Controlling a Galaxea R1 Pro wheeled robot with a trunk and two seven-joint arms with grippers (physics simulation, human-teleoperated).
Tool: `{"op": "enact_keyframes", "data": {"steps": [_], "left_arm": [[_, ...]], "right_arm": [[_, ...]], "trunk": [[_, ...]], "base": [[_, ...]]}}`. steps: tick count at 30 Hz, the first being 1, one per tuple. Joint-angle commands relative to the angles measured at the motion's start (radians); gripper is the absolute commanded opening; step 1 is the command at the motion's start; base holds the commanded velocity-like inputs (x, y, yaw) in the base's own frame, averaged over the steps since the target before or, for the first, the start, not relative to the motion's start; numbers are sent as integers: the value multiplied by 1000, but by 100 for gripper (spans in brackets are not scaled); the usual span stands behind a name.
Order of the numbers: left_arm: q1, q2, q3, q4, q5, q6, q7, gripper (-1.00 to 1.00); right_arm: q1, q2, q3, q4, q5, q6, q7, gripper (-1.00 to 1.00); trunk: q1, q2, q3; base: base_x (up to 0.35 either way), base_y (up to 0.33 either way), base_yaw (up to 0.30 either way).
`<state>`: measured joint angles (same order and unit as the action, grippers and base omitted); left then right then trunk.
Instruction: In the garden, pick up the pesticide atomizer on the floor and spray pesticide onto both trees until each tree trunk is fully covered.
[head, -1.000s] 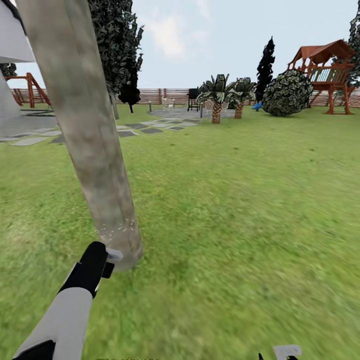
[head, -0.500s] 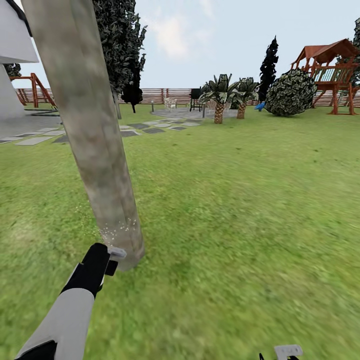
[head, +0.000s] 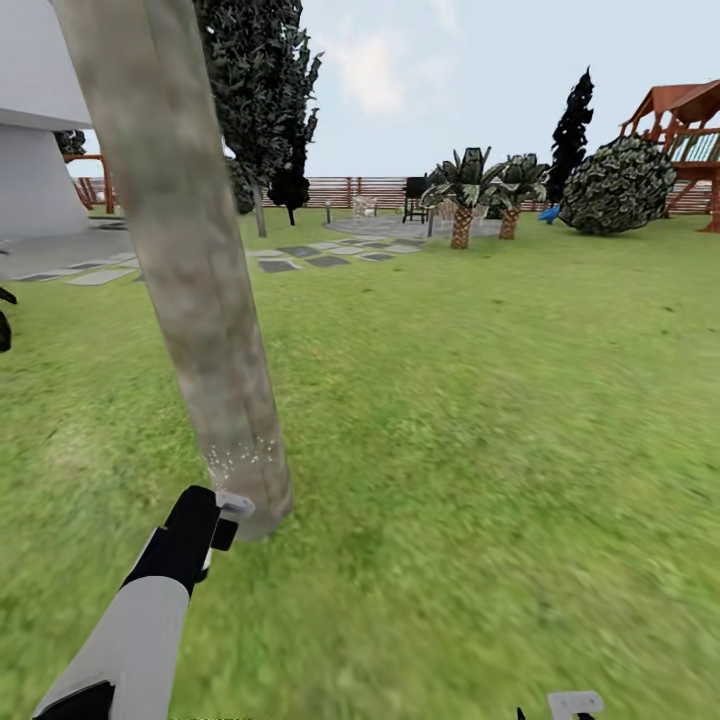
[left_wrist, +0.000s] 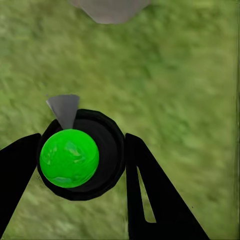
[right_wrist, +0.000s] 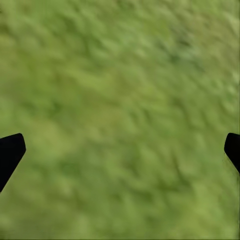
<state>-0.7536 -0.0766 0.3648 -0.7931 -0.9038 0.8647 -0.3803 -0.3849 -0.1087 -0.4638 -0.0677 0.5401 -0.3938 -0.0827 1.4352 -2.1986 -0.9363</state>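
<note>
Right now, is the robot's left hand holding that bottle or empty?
Holding it: the left hand's fingers sit on both sides of the dark bottle.

Backdrop as I see it from the head camera: yard furniture and planting beyond the lawn

I see two short palms (head: 461, 205) with scaly trunks side by side near the middle distance; a round dark-leaved shrub (head: 618, 187) to their right; a narrow black columnar tree (head: 571, 130) rising behind between them; a red-brown wooden playset (head: 688, 125) at the far right edge; grey and white stepping slabs (head: 300, 256) running across the grass toward a white building wall (head: 40, 160) on the left; a dark grill-like object (head: 415, 197) near the palms, too small for me to make out; pale sky with thin cloud (head: 375, 75) above.
</note>
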Motion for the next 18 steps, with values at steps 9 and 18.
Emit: {"op": "enact_keyframes", "data": {"steps": [9,18], "left_arm": [[-1,-2,5,1,11,0,-9,-100],[0,-2,5,14,12,0,-9,-100]], "right_arm": [[-1,1,-6,2,11,-4,-5,100],[-1,1,-6,2,11,-4,-5,100]], "trunk": [[0,0,-1],[0,0,-1]], "base": [[9,-270,277],[54,-273,99]]}}
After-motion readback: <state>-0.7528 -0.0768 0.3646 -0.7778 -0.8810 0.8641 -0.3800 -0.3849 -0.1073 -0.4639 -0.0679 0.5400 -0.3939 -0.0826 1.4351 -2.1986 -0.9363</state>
